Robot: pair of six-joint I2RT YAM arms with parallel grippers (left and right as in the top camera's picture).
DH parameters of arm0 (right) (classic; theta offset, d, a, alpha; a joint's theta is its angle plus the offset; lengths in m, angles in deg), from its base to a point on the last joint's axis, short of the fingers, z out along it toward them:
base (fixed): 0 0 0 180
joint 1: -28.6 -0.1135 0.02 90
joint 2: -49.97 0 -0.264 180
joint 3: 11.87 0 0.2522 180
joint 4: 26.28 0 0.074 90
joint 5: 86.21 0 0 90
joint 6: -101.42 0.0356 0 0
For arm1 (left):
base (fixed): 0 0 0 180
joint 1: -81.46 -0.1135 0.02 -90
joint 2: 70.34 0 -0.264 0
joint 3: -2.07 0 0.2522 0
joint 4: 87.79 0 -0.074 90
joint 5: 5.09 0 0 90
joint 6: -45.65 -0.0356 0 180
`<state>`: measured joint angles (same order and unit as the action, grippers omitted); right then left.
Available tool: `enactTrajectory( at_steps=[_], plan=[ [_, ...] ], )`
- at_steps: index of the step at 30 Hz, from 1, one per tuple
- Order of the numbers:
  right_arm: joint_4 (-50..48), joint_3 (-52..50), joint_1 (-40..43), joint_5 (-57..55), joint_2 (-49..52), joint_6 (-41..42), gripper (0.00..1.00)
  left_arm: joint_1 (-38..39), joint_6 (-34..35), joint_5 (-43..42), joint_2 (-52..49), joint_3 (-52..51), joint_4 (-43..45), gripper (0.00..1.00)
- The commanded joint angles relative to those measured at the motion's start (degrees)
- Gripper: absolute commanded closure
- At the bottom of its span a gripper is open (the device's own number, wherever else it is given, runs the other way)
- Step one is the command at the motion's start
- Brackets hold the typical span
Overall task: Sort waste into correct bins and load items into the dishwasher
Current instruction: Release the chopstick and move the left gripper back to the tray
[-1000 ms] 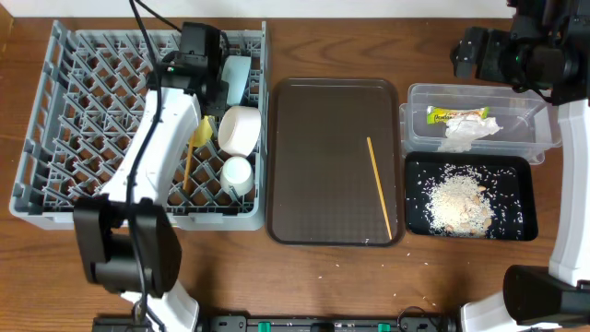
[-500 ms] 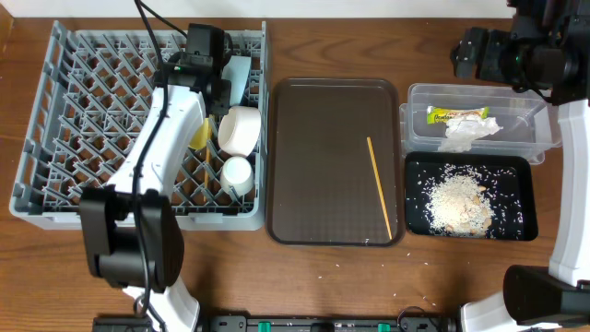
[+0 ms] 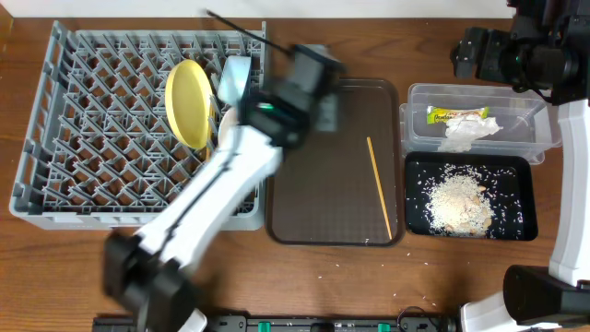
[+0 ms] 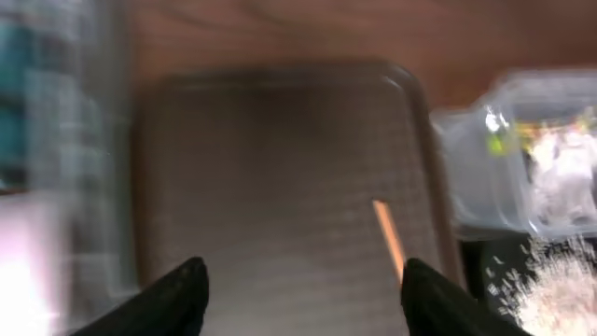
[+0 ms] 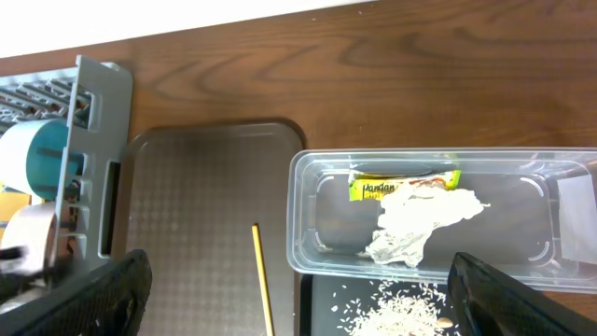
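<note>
**Yellow plate on edge in the rack, one chopstick on the brown tray**

The round yellow plate [image 3: 187, 103] stands on edge among the pegs of the grey dish rack [image 3: 83, 120], in the upper left of the overhead view. A thin wooden chopstick [image 3: 379, 187] lies alone on the right half of the brown tray [image 3: 313, 184], slightly slanted.

The left gripper [image 4: 303, 294] is only a blur from overhead. Its own camera shows the fingers [image 4: 177, 294] spread wide over the tray with nothing between them.

The right gripper [image 5: 298, 294] also gapes empty. Its view shows more clearly (than from above) the green-yellow wrapper [image 5: 403, 185] and crumpled napkin [image 5: 420, 222] inside the clear tub [image 5: 308, 168].

Only the overhead view shows the whole pile of rice [image 3: 456, 201] in the black tray [image 3: 516, 175].
</note>
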<state>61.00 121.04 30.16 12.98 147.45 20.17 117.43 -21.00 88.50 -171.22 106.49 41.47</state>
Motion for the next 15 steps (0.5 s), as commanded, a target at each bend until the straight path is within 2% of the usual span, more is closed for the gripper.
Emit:
enactTrajectory(
  at_steps=[1, 5, 9, 12, 15],
  plan=[
    [0.0, -0.1, -0.5, 0.1, 0.1, 0.6, 0.01, 4.9, 6.4, -1.2, -8.0, -0.5, 3.6, 0.32],
    [0.0, -0.1, -0.5, 0.1, 0.1, 0.6, 0.01, 7.6, 8.2, 0.7, -15.8, -0.5, 11.7, 0.32],
    [0.0, -0.1, -0.5, 0.1, 0.1, 0.6, 0.01, 8.3, 13.4, 3.5, -20.1, -0.5, 12.3, 0.37],
    [0.0, -0.1, -0.5, 0.1, 0.1, 0.6, 0.01, 8.3, 17.4, 3.5, -22.1, -0.5, 12.9, 0.37],
    [0.0, -0.1, -0.5, 0.1, 0.1, 0.6, 0.01, 9.1, 17.7, 3.5, -23.7, -0.5, 14.9, 0.37]
  ],
)
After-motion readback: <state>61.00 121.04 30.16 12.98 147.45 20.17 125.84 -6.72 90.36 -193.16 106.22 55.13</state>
